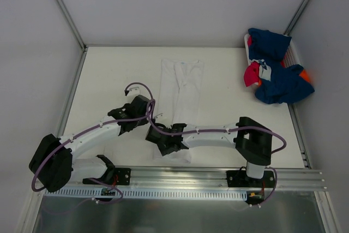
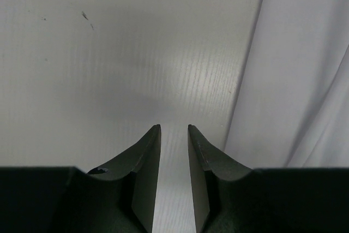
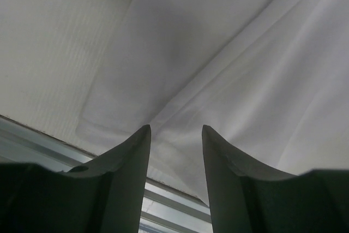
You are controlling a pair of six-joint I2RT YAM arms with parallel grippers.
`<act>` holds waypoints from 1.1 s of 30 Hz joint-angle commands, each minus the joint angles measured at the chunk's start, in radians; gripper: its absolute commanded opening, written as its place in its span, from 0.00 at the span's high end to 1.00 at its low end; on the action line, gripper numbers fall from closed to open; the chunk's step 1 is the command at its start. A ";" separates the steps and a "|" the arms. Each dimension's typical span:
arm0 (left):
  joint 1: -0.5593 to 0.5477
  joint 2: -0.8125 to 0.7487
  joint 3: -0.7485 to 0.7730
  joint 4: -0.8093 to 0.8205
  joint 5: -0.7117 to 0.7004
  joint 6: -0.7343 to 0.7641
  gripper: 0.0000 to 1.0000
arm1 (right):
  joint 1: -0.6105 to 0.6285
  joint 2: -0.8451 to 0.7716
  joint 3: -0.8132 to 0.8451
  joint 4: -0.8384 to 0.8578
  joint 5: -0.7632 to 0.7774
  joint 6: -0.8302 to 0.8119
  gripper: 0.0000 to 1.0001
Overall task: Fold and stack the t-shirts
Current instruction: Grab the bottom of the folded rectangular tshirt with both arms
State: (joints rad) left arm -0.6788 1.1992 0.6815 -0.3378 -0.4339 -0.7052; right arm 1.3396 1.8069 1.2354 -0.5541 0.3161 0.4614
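Centrally, the white shirt (image 1: 182, 88) lies folded in a long strip; the other shirts (image 1: 278, 77) are heaped at upper right. The left gripper (image 2: 174, 126), barely parted, grasps nothing beside it; the right gripper (image 3: 175, 126) gapes over its lower end.

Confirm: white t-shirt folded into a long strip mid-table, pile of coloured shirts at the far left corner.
Not left: the top external view shows the pile of coloured shirts at the far right corner. The white t-shirt is as stated.

White arms (image 1: 92, 135), black hands (image 2: 174, 130), purple cables (image 1: 137, 84)
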 commanded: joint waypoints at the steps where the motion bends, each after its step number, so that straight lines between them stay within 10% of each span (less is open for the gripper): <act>1: -0.001 -0.024 -0.010 0.020 0.006 0.001 0.73 | 0.038 0.054 0.045 0.049 -0.048 -0.023 0.54; 13: 0.002 -0.027 -0.010 0.022 0.012 0.003 0.73 | 0.066 0.078 0.027 0.060 -0.066 0.023 0.63; 17: 0.004 -0.023 -0.010 0.020 0.018 0.003 0.73 | 0.078 0.072 0.032 0.046 -0.054 0.033 0.98; 33: 0.005 0.016 -0.002 0.020 0.038 -0.002 0.73 | 0.151 0.074 0.117 0.000 -0.051 0.045 0.99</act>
State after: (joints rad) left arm -0.6785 1.1957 0.6643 -0.3408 -0.4187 -0.7071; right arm 1.4342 1.8771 1.2903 -0.5591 0.2825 0.5537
